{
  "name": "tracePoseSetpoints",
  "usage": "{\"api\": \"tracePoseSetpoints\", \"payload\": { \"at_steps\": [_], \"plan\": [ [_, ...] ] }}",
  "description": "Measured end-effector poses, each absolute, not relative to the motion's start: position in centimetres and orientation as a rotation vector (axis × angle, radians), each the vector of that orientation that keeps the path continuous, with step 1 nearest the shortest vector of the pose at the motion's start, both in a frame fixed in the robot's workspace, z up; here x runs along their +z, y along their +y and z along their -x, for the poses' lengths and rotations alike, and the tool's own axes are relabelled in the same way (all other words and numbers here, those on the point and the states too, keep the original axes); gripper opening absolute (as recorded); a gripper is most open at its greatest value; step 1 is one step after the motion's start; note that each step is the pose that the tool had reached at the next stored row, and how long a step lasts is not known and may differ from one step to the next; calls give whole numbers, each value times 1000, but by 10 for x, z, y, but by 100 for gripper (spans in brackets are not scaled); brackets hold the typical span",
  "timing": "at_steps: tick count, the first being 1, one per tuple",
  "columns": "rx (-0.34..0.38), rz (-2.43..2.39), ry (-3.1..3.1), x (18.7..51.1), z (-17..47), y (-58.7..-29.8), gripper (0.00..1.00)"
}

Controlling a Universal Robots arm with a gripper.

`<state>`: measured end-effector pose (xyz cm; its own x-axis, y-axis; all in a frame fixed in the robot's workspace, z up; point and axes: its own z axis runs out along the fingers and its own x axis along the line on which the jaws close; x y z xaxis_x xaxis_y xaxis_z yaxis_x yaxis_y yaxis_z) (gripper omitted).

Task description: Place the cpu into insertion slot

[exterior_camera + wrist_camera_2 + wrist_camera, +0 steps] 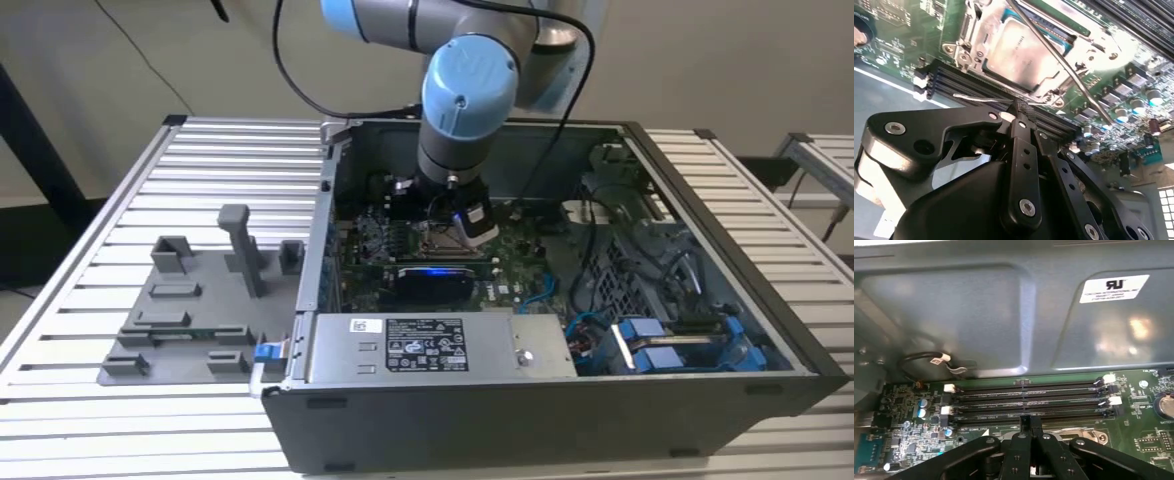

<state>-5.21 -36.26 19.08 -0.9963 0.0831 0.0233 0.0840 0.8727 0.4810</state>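
1. The arm [467, 90] reaches deep into the case [561, 420]. Any sideways move risks the wrist hitting a wall or snagging the loose cables [587, 212].
2. The gripper [1017, 107] hangs close over the board [894, 50]. Dropping any lower would probably strike the RAM slots [1024, 400] or the small parts beside them.
3. The cpu [1016, 50] lies face up inside the metal frame of the slot [971, 37]. I can't tell if it's seated fully flat. If it's cocked, pressing on it could bend contacts.
4. The lever [1064, 65] is raised and slants across above the cpu, close to the gripper tips. This looks like the likeliest snag: if the tips catch the lever, it could drag and shift the cpu.
5. Arm pose: it comes in from above with the wrist clearly tilted off straight down, mid-case in the exterior view.
6. Gripper pose: the fingers look pressed together and hold nothing. In both wrist views the tips sit by the edge of the slot next to the RAM slots, not over the cpu's centre.
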Motion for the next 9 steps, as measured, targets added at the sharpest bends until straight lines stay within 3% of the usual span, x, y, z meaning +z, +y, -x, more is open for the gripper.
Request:
{"api": "tracePoseSetpoints", "payload": {
  "at_steps": [9],
  "plan": [
    [-778, 137, -3032, 189, 40, -363, 11]
  ]
}}
